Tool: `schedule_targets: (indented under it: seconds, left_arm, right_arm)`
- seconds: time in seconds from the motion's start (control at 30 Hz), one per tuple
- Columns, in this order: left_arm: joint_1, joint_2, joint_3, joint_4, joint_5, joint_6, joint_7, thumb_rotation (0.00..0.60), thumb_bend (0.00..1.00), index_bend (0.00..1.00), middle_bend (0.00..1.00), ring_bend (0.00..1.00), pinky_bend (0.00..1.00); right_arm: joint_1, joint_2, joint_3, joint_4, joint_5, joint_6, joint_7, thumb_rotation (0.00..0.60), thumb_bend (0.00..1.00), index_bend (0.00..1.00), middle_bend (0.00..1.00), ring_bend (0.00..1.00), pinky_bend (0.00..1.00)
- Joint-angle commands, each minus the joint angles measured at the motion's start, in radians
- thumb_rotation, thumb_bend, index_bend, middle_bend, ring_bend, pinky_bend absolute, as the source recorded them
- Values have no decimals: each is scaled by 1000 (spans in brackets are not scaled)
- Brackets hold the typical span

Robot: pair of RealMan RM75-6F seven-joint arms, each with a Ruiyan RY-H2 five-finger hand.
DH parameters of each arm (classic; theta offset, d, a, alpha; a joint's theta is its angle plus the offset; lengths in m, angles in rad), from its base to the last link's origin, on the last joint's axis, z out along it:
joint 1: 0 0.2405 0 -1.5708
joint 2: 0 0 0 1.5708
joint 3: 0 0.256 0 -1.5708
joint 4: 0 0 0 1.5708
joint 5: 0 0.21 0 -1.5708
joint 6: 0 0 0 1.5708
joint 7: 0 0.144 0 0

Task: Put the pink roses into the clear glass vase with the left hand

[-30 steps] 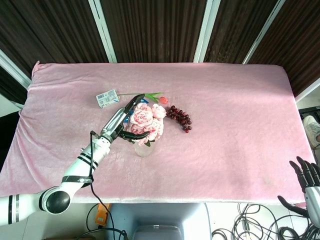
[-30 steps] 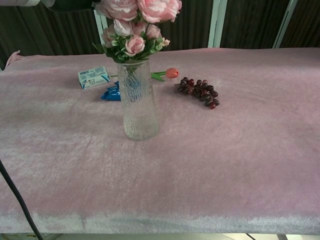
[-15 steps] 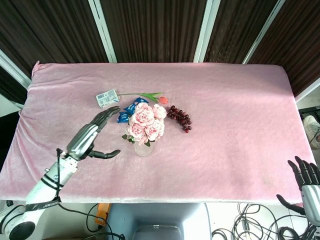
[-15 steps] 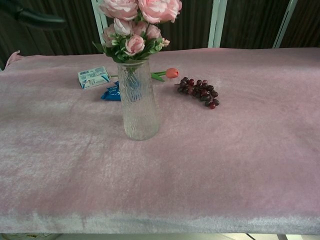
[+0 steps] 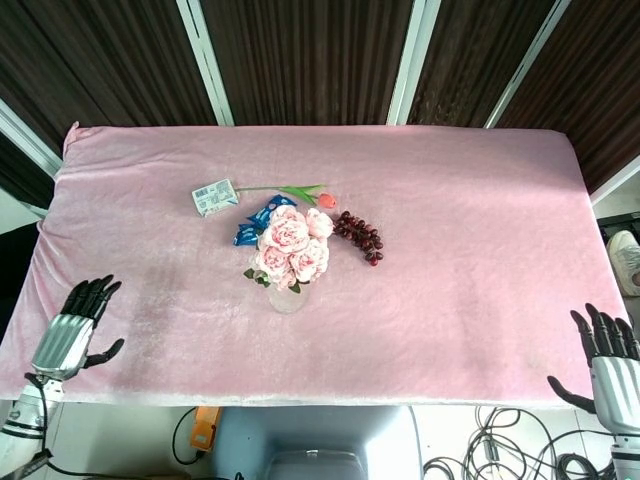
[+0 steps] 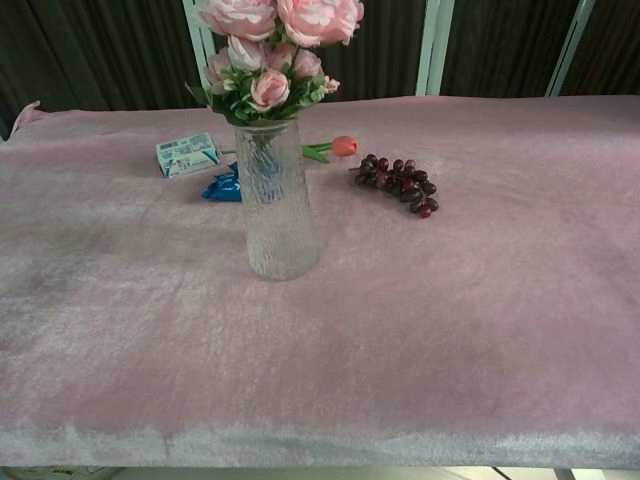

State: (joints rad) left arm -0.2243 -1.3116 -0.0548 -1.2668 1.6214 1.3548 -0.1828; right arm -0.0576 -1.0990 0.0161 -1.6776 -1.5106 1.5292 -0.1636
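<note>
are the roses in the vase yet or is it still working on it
Done, it looks like: the pink roses stand with their stems in the glass vase, which is upright on the table. Neither the left hand nor the right hand holds anything; both are open at the near table edge. Nothing visible is left.

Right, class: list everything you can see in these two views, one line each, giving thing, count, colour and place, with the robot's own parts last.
pink roses: one bunch, pink, standing in the vase
clear glass vase: one, clear, upright, left of table centre
grapes: one bunch, dark red, right of the vase
tulip: one, orange-red, lying behind the vase
small box: one, white and green, far left
blue packet: one, blue, behind the vase
tablecloth: one, pink, covering the table
left robot hand: one, open, near left edge
right robot hand: one, open, near right corner
</note>
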Motion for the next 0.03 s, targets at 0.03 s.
schedule_targets:
  seconds: [0.03]
  left_arm:
    - [19, -38, 20, 34, 5, 41, 69, 600, 276, 0, 0, 0, 0]
  right_arm:
    - [3, -4, 0, -2, 3, -5, -9, 600, 301, 0, 0, 0, 0]
